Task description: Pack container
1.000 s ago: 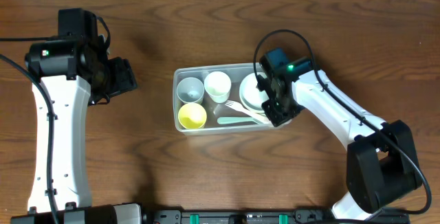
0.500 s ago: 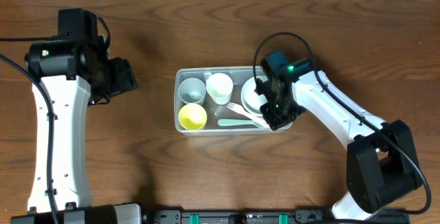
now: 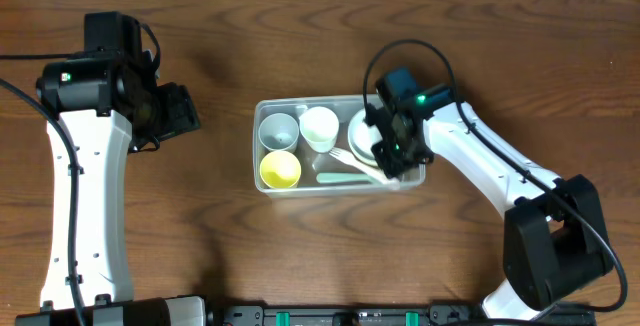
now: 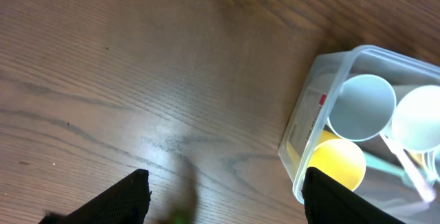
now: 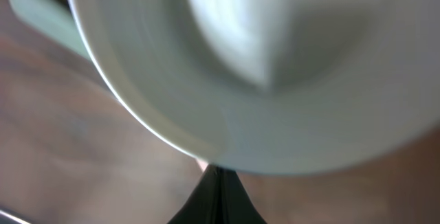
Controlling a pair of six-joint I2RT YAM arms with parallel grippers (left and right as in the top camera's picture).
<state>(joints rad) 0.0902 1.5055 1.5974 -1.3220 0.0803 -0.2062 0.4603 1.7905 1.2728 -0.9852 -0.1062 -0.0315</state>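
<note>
The clear rectangular container (image 3: 330,189) lies at the table's middle and also shows in the left wrist view (image 4: 302,135). It holds a pale blue cup (image 3: 277,130), a white cup (image 3: 319,126), a yellow cup (image 3: 279,169), a white bowl (image 3: 362,134), a white fork (image 3: 345,156) and a pale green spoon (image 3: 340,177). My right gripper (image 3: 395,156) is down inside the container's right end with its fingers (image 5: 218,172) shut. Their tip is at the rim of the bowl (image 5: 275,59), which fills that view, blurred. My left gripper (image 3: 180,116) is open and empty over bare wood left of the container (image 4: 227,196).
The table is dark brown wood (image 3: 200,226). The left arm's white link (image 3: 85,196) runs down the left side. The right arm (image 3: 500,166) stretches from the lower right to the container.
My right gripper has moved slightly to the left, further into the container's right end. The container has shifted slightly. The left arm has not moved.
</note>
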